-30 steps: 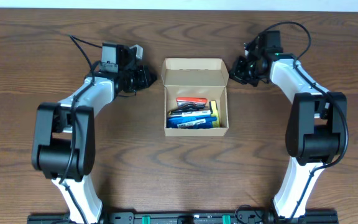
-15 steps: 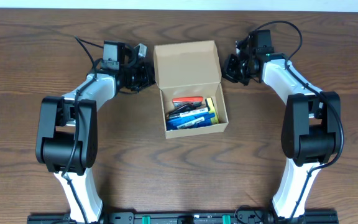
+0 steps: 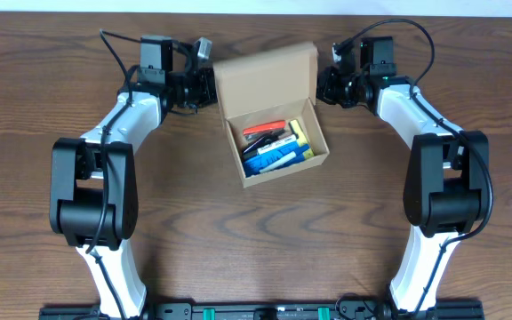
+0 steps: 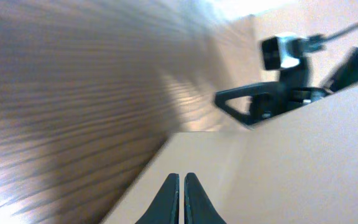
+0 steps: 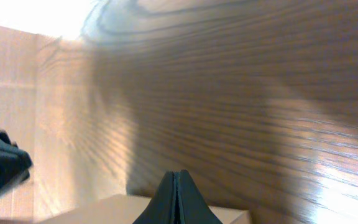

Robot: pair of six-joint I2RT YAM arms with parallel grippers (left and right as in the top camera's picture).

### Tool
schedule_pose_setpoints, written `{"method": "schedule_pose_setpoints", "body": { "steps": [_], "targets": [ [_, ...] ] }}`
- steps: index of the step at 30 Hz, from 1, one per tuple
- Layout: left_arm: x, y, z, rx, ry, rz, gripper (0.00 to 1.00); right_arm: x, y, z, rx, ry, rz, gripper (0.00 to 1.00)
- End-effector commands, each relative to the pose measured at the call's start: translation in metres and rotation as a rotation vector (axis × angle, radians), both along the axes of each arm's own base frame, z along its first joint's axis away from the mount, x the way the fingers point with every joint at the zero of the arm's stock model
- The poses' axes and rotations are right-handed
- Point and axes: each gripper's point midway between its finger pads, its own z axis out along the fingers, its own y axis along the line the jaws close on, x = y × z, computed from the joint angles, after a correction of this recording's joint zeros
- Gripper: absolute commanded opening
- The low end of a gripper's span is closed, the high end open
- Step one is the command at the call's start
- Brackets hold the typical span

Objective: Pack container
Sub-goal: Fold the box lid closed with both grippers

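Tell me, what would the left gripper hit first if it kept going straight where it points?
Probably the container: the left gripper points at its raised flap, just past its fingertips. They may already touch; depth is unclear.

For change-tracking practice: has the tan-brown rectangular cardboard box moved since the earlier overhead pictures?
Yes: the cardboard box slid toward the table's far edge and turned anticlockwise.

Open container (image 3: 266, 84) on wooden table (image 3: 238, 233)
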Motion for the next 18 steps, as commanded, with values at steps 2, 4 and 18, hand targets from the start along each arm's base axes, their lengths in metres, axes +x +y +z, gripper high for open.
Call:
{"method": "schedule_pose_setpoints", "body": {
  "steps": [2, 4, 18],
  "targets": [
    [-0.004, -0.011, 0.034, -0.048, -0.092, -0.079, 0.06, -0.001, 0.002, 0.035, 0.011, -0.142, 0.095, 0.01],
    [-0.005, -0.012, 0.036, -0.050, -0.097, -0.084, 0.06, 0.000, 0.000, 0.045, 0.001, -0.182, 0.104, 0.01],
    [-0.038, -0.004, 0.055, 0.099, -0.135, -0.114, 0.06, -0.019, 0.001, 0.097, -0.074, -0.348, 0.211, 0.01]
  ]
}}
